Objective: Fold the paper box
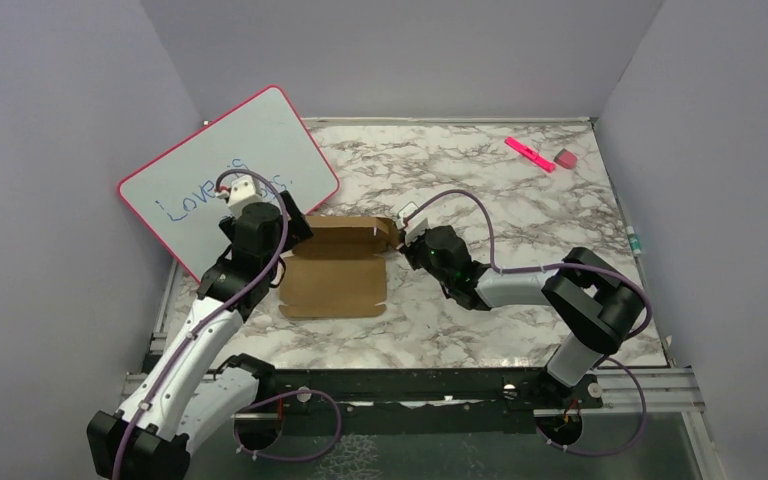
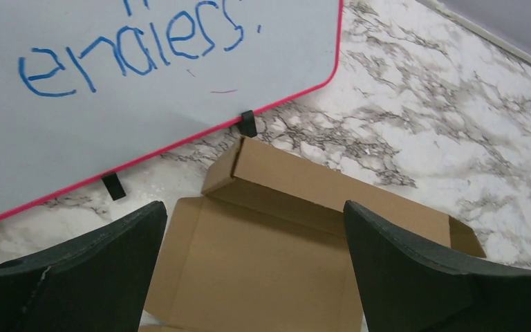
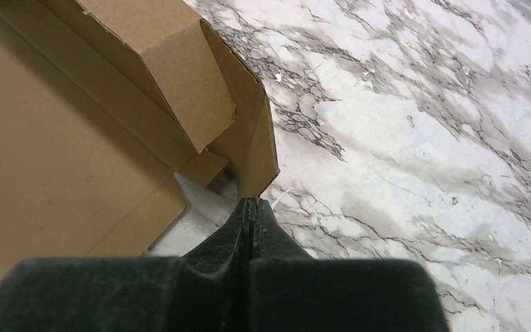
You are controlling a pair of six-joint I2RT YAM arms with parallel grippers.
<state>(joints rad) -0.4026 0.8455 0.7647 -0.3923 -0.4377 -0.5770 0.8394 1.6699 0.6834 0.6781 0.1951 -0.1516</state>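
Observation:
The paper box [image 1: 335, 270] is a brown cardboard sheet lying flat on the marble table, with its far wall [image 2: 297, 183] folded up. My left gripper [image 1: 295, 230] hovers over the box's left part. In the left wrist view the left gripper [image 2: 256, 211] stands wide open with the flat panel [image 2: 263, 256] and the folded-up far wall showing between its fingers. My right gripper [image 1: 405, 235] is at the box's far right corner. The right gripper [image 3: 250, 202] is shut, its tips against the lower corner of the raised side flap [image 3: 252, 138].
A pink-framed whiteboard [image 1: 225, 170] with blue writing leans at the back left, close behind the box; its black clips [image 2: 247, 123] rest on the table. A pink marker [image 1: 530, 153] and a small eraser [image 1: 565, 158] lie at the far right.

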